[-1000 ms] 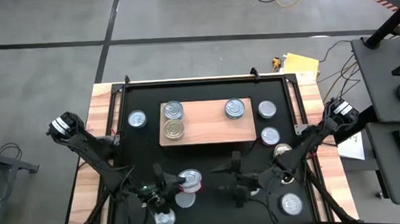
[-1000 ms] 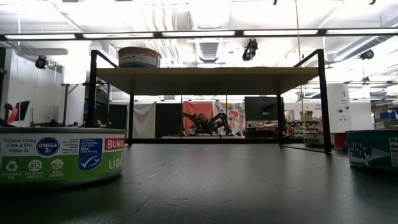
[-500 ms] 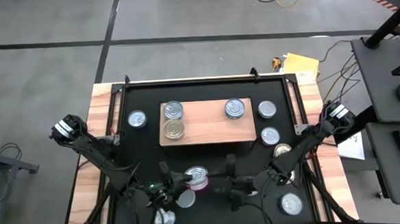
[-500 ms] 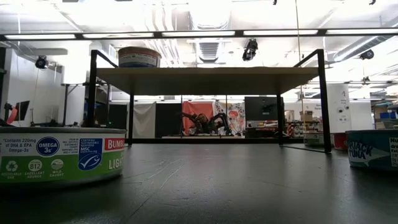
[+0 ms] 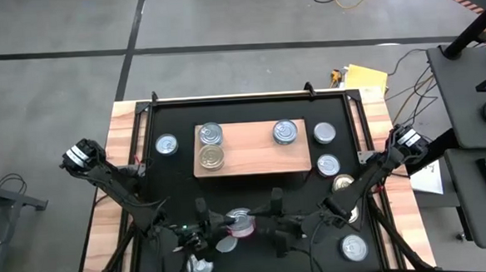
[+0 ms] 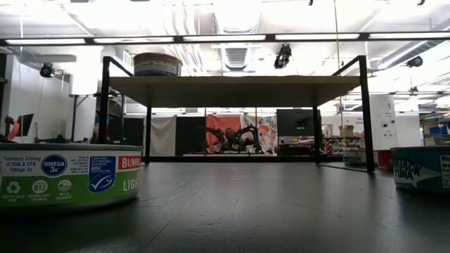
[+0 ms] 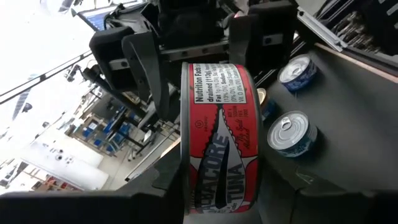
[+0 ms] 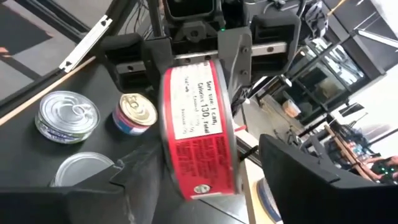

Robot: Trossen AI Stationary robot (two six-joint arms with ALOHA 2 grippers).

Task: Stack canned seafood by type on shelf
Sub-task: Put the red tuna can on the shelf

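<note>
My left gripper point(image 5: 229, 227) is shut on a red-labelled tuna can point(image 5: 242, 221), lifted over the near middle of the black mat. My right gripper point(image 5: 266, 225) faces it from the right, open. Its fingers point(image 7: 146, 68) stand on either side of the can's far half, and I cannot tell whether they touch it. The wooden shelf point(image 5: 253, 160) carries three cans: two at its left end point(image 5: 211, 135) point(image 5: 212, 158) and one at its right point(image 5: 285, 132). My left gripper pinches the can between its two fingers, one on each flat end, at the near rim point(image 7: 186, 186). The fingers come level from the table's left. The can is held lid up, tilted, its label point(image 7: 221, 143) facing the wrist camera, clear of the mat.
Loose cans lie on the mat: one left of the shelf point(image 5: 167, 144), three to its right point(image 5: 324, 133) point(image 5: 328, 165) point(image 5: 343, 183), and near-edge ones point(image 5: 354, 248) point(image 5: 200, 267) point(image 5: 226, 243). In the low view, cans point(image 6: 67, 176) point(image 6: 422, 169) flank the shelf point(image 6: 235, 90).
My right gripper has moved toward the table's left, up to the red can, so that its fingers now flank it. The can stays lifted in my left gripper.
</note>
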